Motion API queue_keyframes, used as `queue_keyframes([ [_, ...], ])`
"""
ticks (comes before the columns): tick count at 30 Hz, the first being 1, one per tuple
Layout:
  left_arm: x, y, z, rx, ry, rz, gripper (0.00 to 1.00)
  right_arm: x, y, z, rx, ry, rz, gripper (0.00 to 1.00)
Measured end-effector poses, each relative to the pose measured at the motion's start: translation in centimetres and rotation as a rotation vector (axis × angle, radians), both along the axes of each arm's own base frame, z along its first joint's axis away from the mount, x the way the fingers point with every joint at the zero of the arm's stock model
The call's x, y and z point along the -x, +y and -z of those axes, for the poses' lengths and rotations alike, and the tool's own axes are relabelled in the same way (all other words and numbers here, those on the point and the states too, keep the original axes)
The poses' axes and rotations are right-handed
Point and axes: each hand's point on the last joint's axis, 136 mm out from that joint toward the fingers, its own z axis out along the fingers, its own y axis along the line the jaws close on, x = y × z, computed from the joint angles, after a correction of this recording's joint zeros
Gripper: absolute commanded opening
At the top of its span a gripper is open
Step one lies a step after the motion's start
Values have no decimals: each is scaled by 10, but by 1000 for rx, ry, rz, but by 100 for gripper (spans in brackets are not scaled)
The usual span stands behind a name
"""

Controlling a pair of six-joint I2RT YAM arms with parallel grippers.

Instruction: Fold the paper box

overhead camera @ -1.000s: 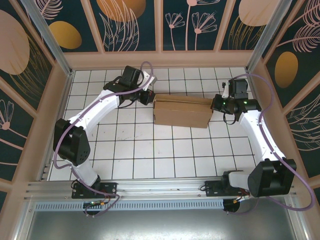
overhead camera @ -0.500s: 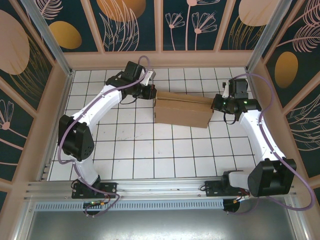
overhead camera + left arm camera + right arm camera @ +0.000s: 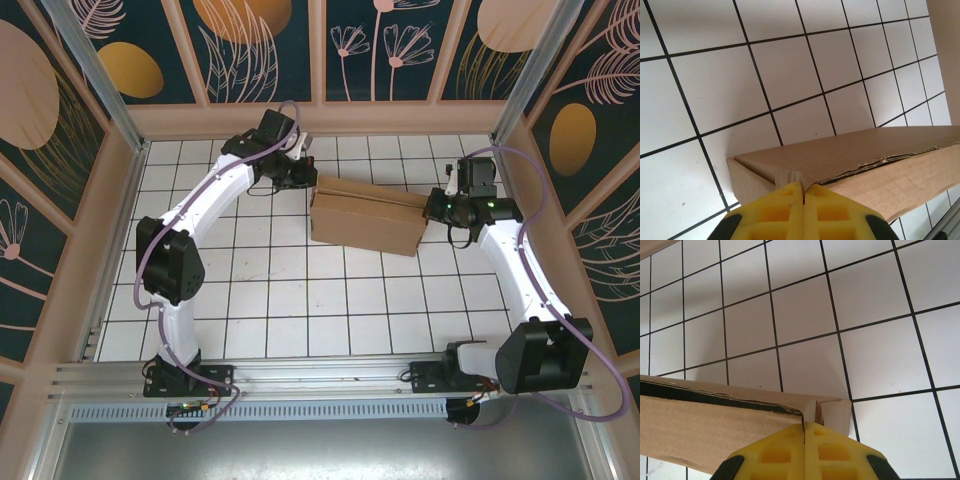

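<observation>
The paper box (image 3: 366, 216) lies closed on the far half of the tiled table (image 3: 300, 300), a little right of the table's middle, its long side running left to right.

Changes since one second ago:
- The left arm (image 3: 215, 200) has swung in over the table; its elbow now stands nearer the table's middle and further from the near edge.
- The left gripper (image 3: 305, 180) has moved toward the table's far edge, staying at the box's far left corner.
- The box's far left corner now sits nearer the table's far edge, so the top edge slants more than before. The box's right end has not shifted.
- The right arm (image 3: 520, 270) and the right gripper (image 3: 432, 210) stand as they did.

Box against the fingers:
- Left wrist view: the yellow fingers (image 3: 785, 210) are pressed together with no gap between them. The left gripper (image 3: 803, 192) has its tips touching the corner of the box (image 3: 880, 165), where the lid's ragged edge meets the end wall. No cardboard is seen between the fingers; whether a thin tab is pinched at the very tip cannot be told.
- Right wrist view: the yellow fingers (image 3: 775, 455) are likewise closed tight. The right gripper (image 3: 804, 432) has its tips against the upper edge of the end of the box (image 3: 705, 425), beside the corner. Nothing is seen gripped.
</observation>
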Motion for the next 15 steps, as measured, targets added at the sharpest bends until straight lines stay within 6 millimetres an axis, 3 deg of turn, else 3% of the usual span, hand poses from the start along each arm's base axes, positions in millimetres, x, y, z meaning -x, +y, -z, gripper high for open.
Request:
queue_keyframes([
  [15, -4, -1, 0, 125, 134, -19, 0, -1, 0, 0, 2, -9, 0, 0],
])
